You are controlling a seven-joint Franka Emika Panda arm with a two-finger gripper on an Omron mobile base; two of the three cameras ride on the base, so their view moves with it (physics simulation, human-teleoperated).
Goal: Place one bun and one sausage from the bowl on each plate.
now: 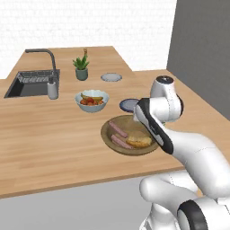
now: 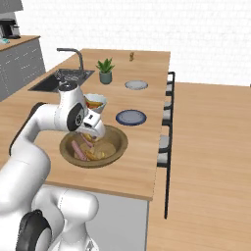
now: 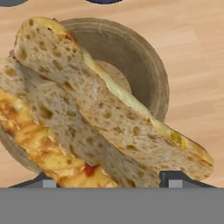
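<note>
The brown wooden bowl [image 1: 108, 137] [image 2: 117, 139] [image 3: 144, 65] sits near the counter's front edge. My gripper [image 2: 91, 137] [image 3: 109, 180] hangs just over it, shut on a speckled bun [image 3: 100, 109] that spans the gap between both fingertips and sits well above the bowl floor. A second, golden bun [image 1: 139, 140] [image 2: 96, 155] and two pink sausages [image 1: 117, 128] [image 2: 77, 148] lie in the bowl. The dark blue-rimmed plate [image 1: 127, 105] [image 2: 131, 117] lies just behind the bowl, the pale grey plate [image 1: 111, 77] [image 2: 136, 85] farther back. In the left base view my arm hides the gripper.
A white bowl of fruit [image 1: 92, 100] [image 2: 95, 101] stands close behind the wooden bowl. A potted plant [image 1: 81, 67] [image 2: 105, 70], a sink with tap [image 1: 31, 83] [image 2: 61, 78] and a soap bottle [image 1: 53, 88] are at the back left. Stools [image 2: 167, 122] line the counter's right edge.
</note>
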